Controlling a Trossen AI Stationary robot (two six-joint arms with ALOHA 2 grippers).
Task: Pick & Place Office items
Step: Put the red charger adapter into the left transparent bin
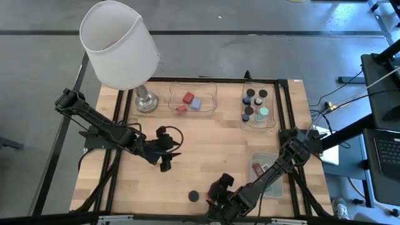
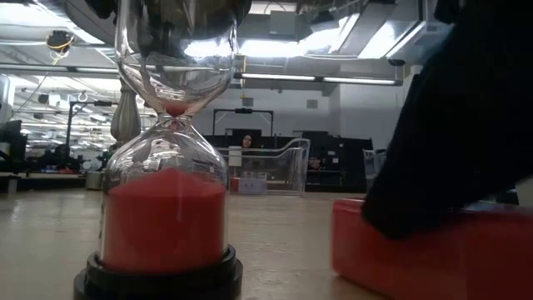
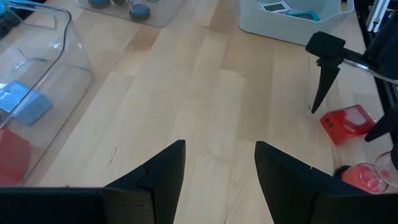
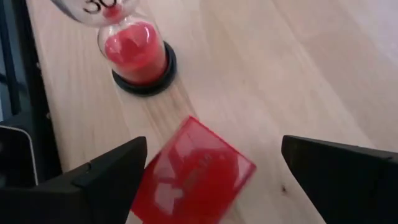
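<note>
A flat red block with pale print (image 4: 196, 180) lies on the wood near the table's near edge, beside an hourglass with red sand (image 4: 138, 53). My right gripper (image 4: 214, 152) is open and low over the block, one finger on each side of it; the left wrist view shows its fingers (image 3: 323, 74) standing by the block (image 3: 345, 124). My left gripper (image 3: 217, 168) is open above bare wood in the table's middle (image 1: 165, 162). Red blocks and a lavender-blue cube (image 1: 195, 104) sit in a clear tray. Black cylinders (image 1: 250, 94) sit in a second one. My right gripper comes at the red block from above, pointing down, with the block flat on the table between the open fingers. One finger (image 4: 118, 171) stands right at the block's corner (image 4: 152, 180); I cannot tell whether it touches.
A big white-shaded lamp (image 1: 119, 44) stands at the far left corner. The clear trays (image 1: 212, 94) (image 1: 272, 119) line the far edge. A pale-green tray (image 1: 275, 187) with flat red and white pieces sits at the near right. Open wood lies in the middle and near left.
</note>
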